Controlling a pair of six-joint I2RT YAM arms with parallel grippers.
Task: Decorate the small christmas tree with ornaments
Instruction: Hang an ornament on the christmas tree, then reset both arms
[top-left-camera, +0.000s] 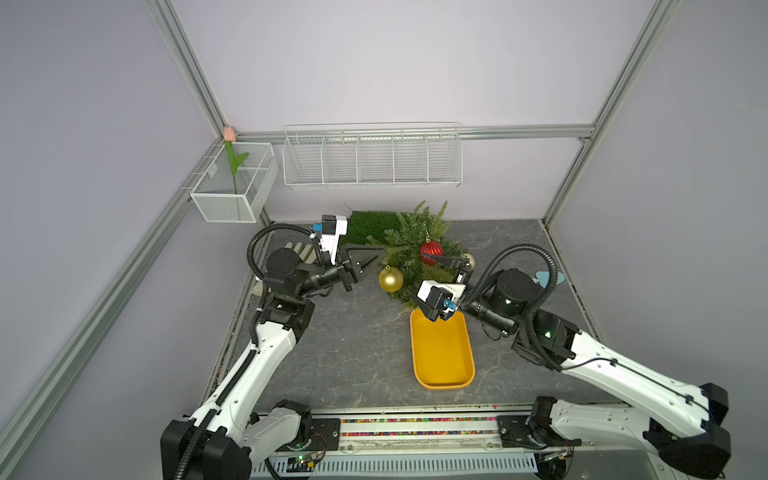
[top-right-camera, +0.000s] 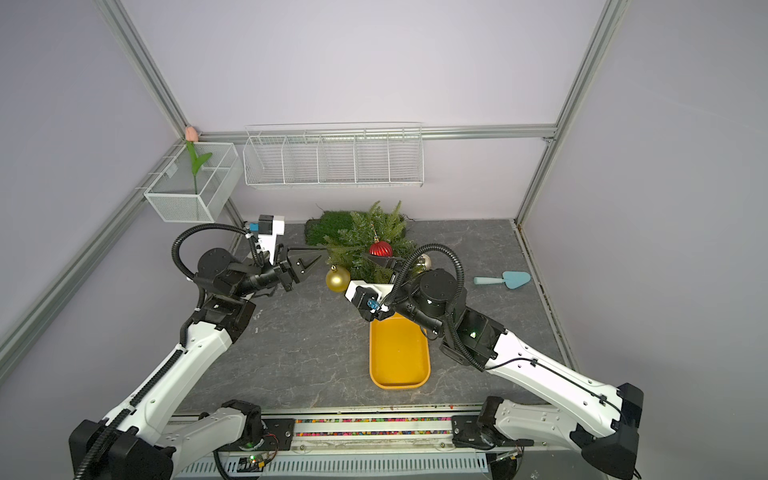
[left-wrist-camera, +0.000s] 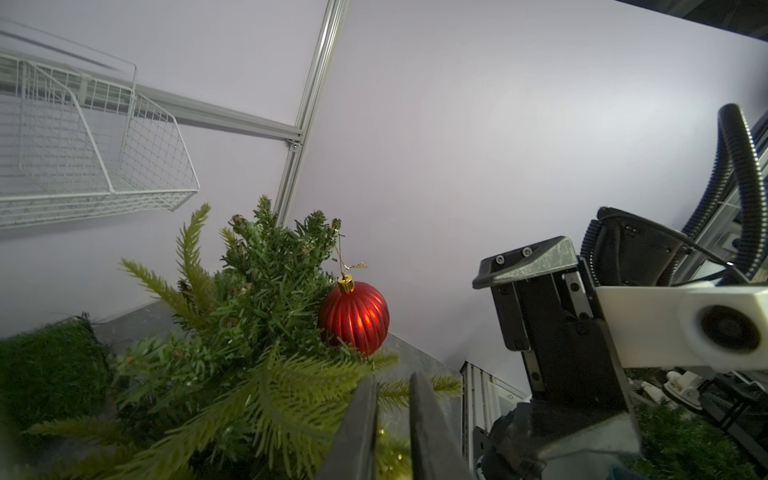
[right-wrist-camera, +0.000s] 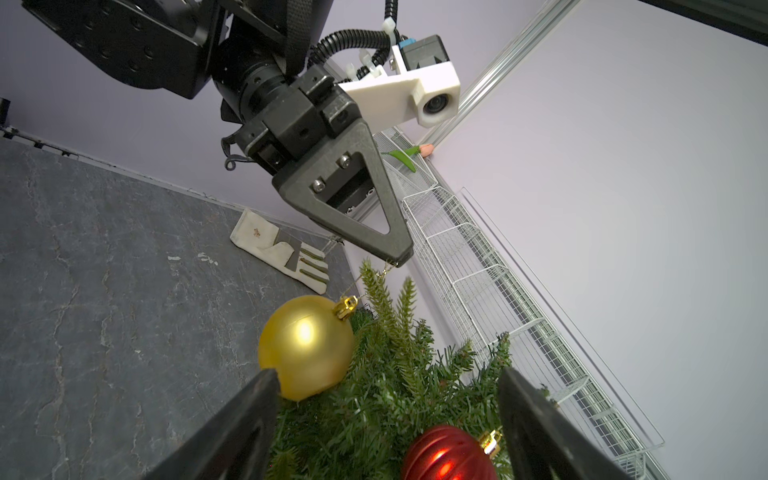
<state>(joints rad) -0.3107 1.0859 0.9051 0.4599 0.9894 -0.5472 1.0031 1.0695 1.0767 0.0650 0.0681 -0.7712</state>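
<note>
The grey counter (top-left-camera: 353, 353) carries the small christmas tree (top-left-camera: 409, 245) near its back edge. The yellow tray (top-left-camera: 442, 357) just in front lies empty, so nothing seems left to fetch. The right gripper (right-wrist-camera: 386, 372) spreads its jaws wide astride the branches, gripping nothing. The left gripper (left-wrist-camera: 394, 379) has its jaws narrowly parted at the thread of the matte gold bauble (top-left-camera: 390, 278), which dangles at the tree's edge; whether the thread is caught, I cannot tell. The red bauble (top-left-camera: 431, 251) hangs from an upper twig, and the pale gold bauble (top-left-camera: 468, 259) peeks out beyond.

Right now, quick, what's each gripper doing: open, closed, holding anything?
Left gripper: open just a crack, nothing clearly held.
Right gripper: wide open, empty.
</note>
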